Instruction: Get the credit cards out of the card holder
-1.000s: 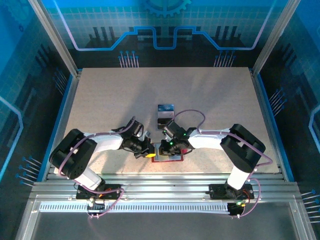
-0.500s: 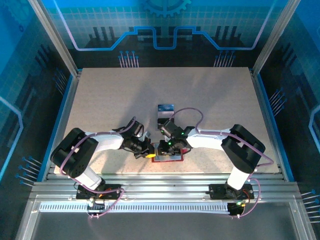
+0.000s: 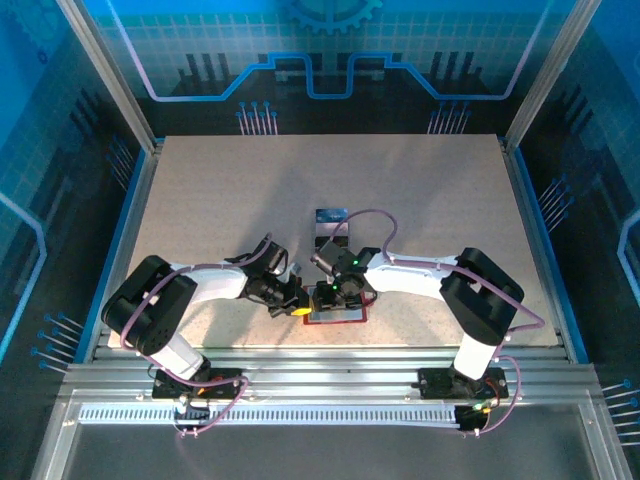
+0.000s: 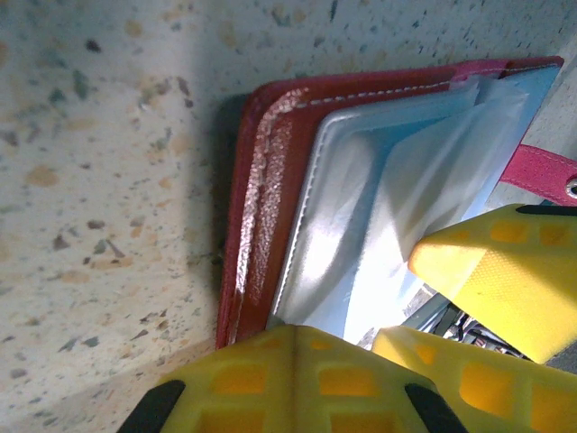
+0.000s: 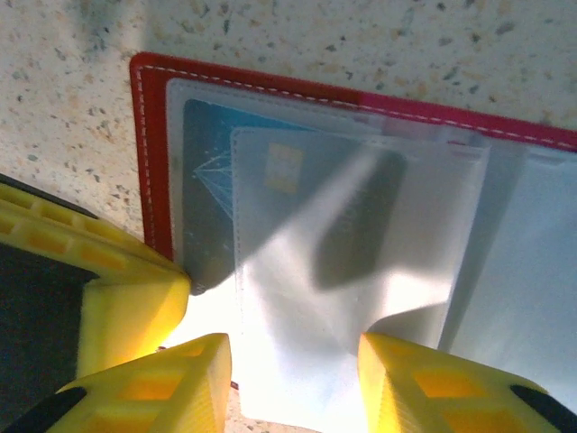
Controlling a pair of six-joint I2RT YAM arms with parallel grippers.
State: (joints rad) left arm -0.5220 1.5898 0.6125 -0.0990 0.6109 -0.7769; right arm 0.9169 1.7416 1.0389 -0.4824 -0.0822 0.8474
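- Since the earlier frame the right tool (image 5: 291, 361) has slid a little to the left over the card holder (image 3: 340, 322), and its fingers have drawn apart.
- At the left, the left tool (image 3: 297, 308) lies low over the desk (image 3: 200, 200) with its fingers together, set against the left end of the card holder. Whether a layer of it is caught between them we cannot tell.
- The card holder lies open and flat near the front edge of the desk, between the two tools. Its red cover faces down, its pale clear pockets face up, and its red tab (image 4: 541, 171) sticks out at one side.
- In the outermost pocket we see a blue card (image 5: 207, 153), and through the empty clear pocket over it the card's gold chip.
- The right tool's fingers stand apart above the near edge of the pockets, a pale sleeve showing between them, and we see nothing clamped.
- Beyond the holder two more credit cards lie on the bare desk close together, the blue-faced one (image 3: 331, 215) farther off and the silvery one (image 3: 326, 241) nearer.
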